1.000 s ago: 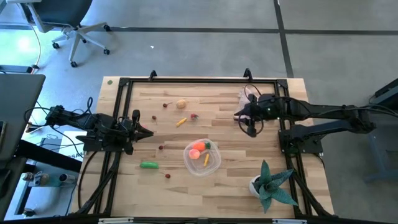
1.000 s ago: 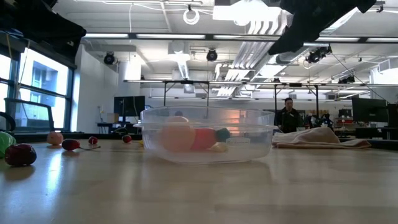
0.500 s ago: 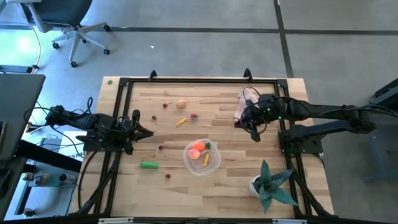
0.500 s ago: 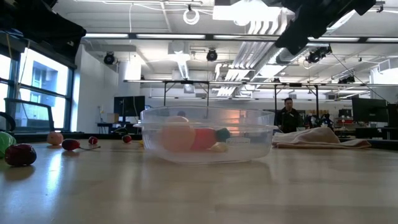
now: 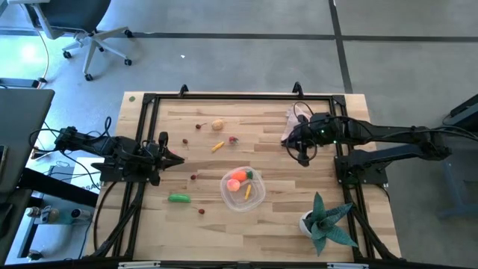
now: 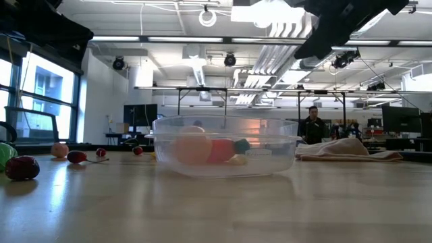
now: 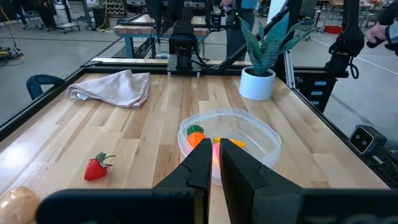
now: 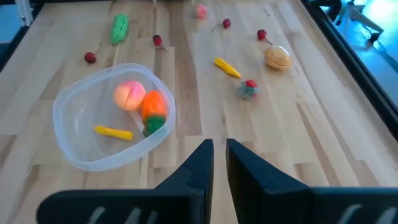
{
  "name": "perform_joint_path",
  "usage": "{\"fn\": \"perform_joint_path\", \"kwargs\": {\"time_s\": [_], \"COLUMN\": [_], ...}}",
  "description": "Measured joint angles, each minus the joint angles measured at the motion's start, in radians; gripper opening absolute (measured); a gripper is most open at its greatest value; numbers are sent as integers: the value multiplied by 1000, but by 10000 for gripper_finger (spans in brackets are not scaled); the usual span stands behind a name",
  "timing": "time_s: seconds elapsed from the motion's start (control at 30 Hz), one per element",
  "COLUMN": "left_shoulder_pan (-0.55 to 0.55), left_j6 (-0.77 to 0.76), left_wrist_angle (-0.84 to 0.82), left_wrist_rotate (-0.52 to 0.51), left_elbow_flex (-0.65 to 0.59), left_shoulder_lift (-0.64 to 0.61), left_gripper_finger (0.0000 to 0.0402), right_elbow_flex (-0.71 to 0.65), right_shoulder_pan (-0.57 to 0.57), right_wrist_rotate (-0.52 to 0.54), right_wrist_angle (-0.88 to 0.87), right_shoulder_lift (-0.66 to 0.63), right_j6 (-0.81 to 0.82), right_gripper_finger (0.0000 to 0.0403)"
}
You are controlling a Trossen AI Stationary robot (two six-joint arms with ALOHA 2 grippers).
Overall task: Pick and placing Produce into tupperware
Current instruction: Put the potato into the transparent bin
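Observation:
The clear tupperware (image 5: 258, 198) sits near the table's middle, holding an orange carrot (image 8: 152, 106), a pink ball (image 8: 127, 94) and a yellow stick (image 8: 114, 132). On the wood lie a green pod (image 5: 178, 198), a tan ball (image 5: 218, 125), a second yellow stick (image 5: 217, 146), a strawberry (image 5: 234, 139) and small red berries (image 5: 193, 178). My right gripper (image 5: 297, 147) hovers shut above the table's right part, beside the pink cloth (image 5: 288, 127). My left gripper (image 5: 175, 159) waits shut at the left edge.
A teal spiky plant in a white pot (image 5: 325, 220) stands at the near right corner. A black metal frame (image 5: 239, 96) runs round the table. The strawberry lies between the tupperware and the far edge. A person (image 6: 312, 125) stands far off in the room.
My right gripper has drifted a little toward the table's right edge and come back. The produce and the tupperware have kept their places.

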Motion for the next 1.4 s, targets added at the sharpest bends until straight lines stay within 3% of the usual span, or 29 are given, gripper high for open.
{"fn": "perform_joint_path", "kwargs": {"time_s": [0.87,1.17,1.4], "left_shoulder_pan": [0,1,10], "left_j6": [17,-7,-43], "left_wrist_angle": [111,-37,-192], "left_wrist_rotate": [-36,-362,-425], "left_elbow_flex": [2,210,443], "left_shoulder_lift": [0,95,297], "left_gripper_finger": [21,21,21], "right_elbow_flex": [0,0,0], "right_shoulder_pan": [0,0,0], "right_wrist_rotate": [11,11,11], "right_wrist_angle": [1,3,5], "right_shoulder_lift": [0,0,0], "right_j6": [0,0,0], "right_gripper_finger": [32,32,32]}}
